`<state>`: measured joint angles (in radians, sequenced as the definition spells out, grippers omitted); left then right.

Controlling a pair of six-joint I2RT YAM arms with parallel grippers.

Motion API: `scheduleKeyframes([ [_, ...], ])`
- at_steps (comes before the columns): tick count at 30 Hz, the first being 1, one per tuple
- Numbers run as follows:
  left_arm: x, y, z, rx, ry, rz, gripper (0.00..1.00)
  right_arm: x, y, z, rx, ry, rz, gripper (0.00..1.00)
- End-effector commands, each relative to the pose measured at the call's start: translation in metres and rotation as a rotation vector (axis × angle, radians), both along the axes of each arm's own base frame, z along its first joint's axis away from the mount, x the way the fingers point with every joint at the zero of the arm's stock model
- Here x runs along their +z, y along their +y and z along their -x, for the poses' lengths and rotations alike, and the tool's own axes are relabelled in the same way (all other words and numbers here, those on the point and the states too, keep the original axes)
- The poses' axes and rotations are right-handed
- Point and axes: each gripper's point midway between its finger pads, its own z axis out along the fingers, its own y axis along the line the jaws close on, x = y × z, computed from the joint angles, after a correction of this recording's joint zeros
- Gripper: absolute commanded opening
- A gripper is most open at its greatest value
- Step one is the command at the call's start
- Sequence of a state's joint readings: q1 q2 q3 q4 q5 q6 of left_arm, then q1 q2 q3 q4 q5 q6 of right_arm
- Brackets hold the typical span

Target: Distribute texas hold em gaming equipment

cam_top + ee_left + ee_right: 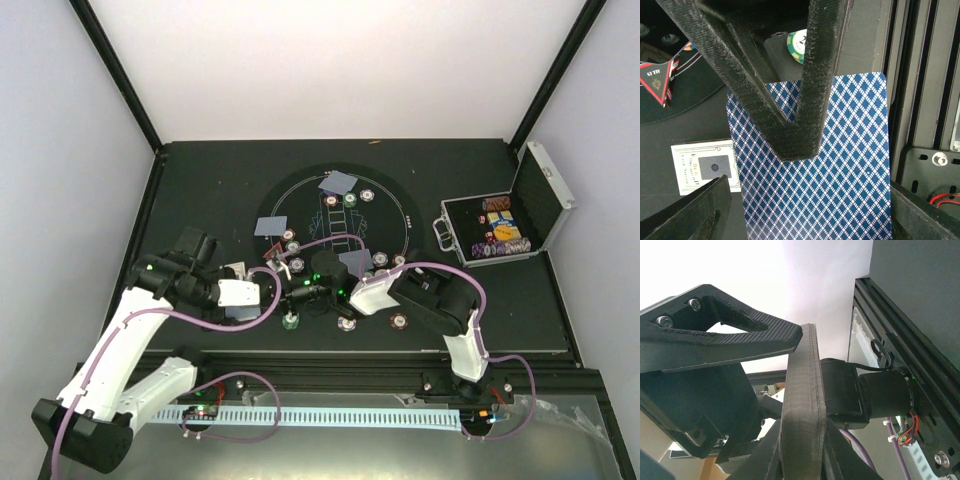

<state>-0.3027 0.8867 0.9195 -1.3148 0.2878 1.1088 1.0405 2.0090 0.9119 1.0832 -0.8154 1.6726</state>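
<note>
Left hand: the fingers are apart and low, with a card clamped between them. One ribbed black finger crosses the card from the top of the wrist view. The other finger is behind the card and shows only at the lower corners.
Card in the left hand: a blue diamond-backed card is held between the fingers, back up and clear of the bench. It is off the near-left rim of the mat and close to the black rail along the bench's near edge.
Beside it: a small white printed card lies face up past the blue card's left edge in the wrist view.
Green-rimmed chip: it lies flat just past the blue card's upper end in the wrist view, partly hidden by the finger.
Red triangle marker: it lies at the mat's rim, to the left in the wrist view and apart from the blue card.
Right hand: the fingers are apart, gripping a deck of cards seen edge-on. It is turned so its camera looks up at the wall. From above, the arm reaches left over the near part of the mat.
Mat: round and black with white lines, in the middle of the bench.
Other cards: a far pair, one on the left and one on the near right, all back up on the mat.
Loose chips: several are dotted round the mat, and more lie along its near rim.
Case: silver, with its lid open, on the right of the bench. Stacked chips are inside.
</note>
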Motion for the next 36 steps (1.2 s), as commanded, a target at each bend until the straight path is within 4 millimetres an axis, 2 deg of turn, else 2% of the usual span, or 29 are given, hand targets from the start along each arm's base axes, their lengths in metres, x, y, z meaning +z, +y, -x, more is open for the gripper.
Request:
scheduleKeyframes([
  [1,0.009,-0.006,0.001,-0.035,0.004,0.025,0.8,0.012,-0.002,0.012,0.046,-0.041,-0.03,0.01],
  [4,0.008,-0.006,0.002,-0.037,0.017,0.024,0.81,0.011,-0.003,0.013,0.052,-0.047,-0.023,0.01],
  [13,0.009,-0.004,0.006,-0.038,0.068,-0.001,0.74,0.003,-0.001,0.015,0.078,-0.054,-0.001,0.01],
  [23,0.001,-0.004,0.009,-0.048,0.09,-0.002,0.92,0.017,0.002,0.014,0.085,-0.066,-0.03,0.01],
  [36,-0.013,-0.002,0.011,-0.031,0.142,-0.023,0.99,0.029,0.004,0.018,0.089,-0.078,-0.062,0.01],
])
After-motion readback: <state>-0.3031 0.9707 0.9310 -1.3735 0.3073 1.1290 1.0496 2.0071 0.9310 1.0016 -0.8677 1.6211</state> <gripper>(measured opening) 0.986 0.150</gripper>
